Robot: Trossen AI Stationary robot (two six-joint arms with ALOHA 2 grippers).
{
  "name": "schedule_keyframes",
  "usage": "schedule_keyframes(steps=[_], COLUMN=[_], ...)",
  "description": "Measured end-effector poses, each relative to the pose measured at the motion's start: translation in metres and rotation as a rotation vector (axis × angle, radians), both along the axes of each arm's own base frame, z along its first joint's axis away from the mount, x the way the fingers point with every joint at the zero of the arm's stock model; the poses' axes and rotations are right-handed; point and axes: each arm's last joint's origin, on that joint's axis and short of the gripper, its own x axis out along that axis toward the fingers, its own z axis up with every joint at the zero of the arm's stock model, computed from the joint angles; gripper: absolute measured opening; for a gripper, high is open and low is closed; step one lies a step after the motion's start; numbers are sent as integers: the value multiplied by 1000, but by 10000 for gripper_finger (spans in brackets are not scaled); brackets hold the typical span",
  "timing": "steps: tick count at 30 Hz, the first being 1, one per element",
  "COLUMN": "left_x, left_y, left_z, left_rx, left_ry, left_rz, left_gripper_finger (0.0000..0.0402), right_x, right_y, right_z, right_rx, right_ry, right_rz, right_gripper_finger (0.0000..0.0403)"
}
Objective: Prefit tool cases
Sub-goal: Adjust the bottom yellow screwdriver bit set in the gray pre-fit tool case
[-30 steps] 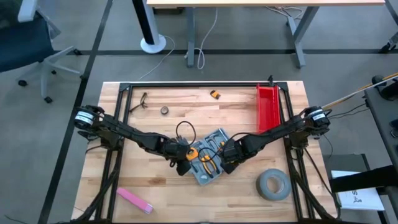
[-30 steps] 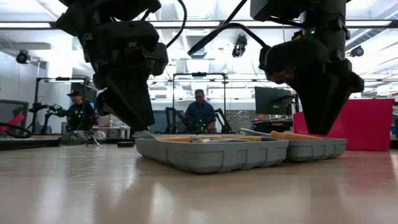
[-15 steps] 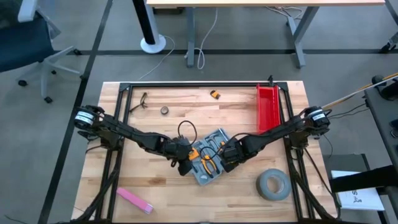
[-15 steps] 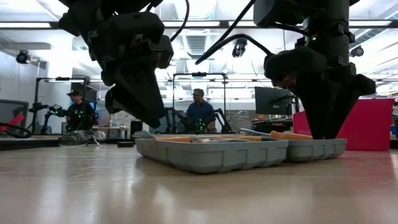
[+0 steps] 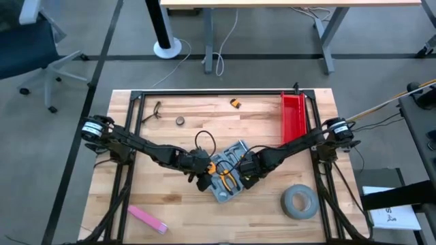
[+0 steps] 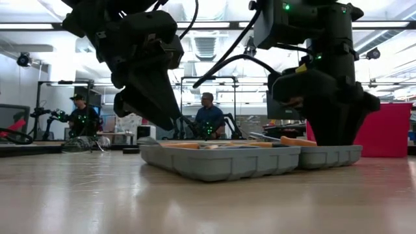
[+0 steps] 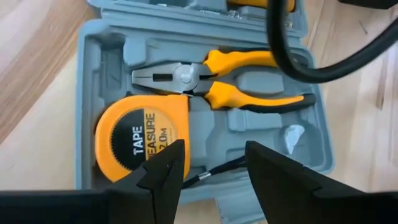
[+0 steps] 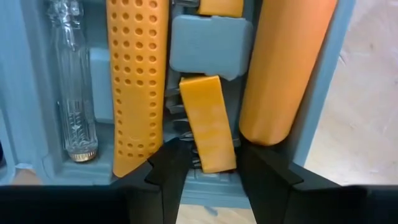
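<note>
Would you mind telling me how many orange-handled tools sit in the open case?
4 visible: pliers and tape measure in the tool case half below the left gripper; perforated grip and smooth handle before the right gripper. Others may be hidden.

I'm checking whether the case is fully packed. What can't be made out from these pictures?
- High view: only the side parts of the tool case lie under the left gripper and right gripper.
- Left wrist view: a black cable crosses the pliers; the case's far half is cut off.
- Right wrist view: the small orange block is unidentifiable; neighbouring tools are cut off.
- Low view: the case wall hides the recesses.
</note>
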Motion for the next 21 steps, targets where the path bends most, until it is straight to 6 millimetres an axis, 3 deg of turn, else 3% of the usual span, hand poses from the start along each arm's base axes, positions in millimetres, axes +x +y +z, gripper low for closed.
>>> schedule_keyframes(steps=[8,21], left_x=[0,-1], left_y=[0,0], left_z=[0,-1], left_rx=[1,12], left_ry=[-1,8], left_rz=[-2,-13], left_gripper_finger=[169,176], right_x=[0,10], right_y=[0,1], right_z=[0,25], right_rx=[-11,-59], right_ry=[-9,-65], right_rz=[88,152], right_gripper_finger=[72,54])
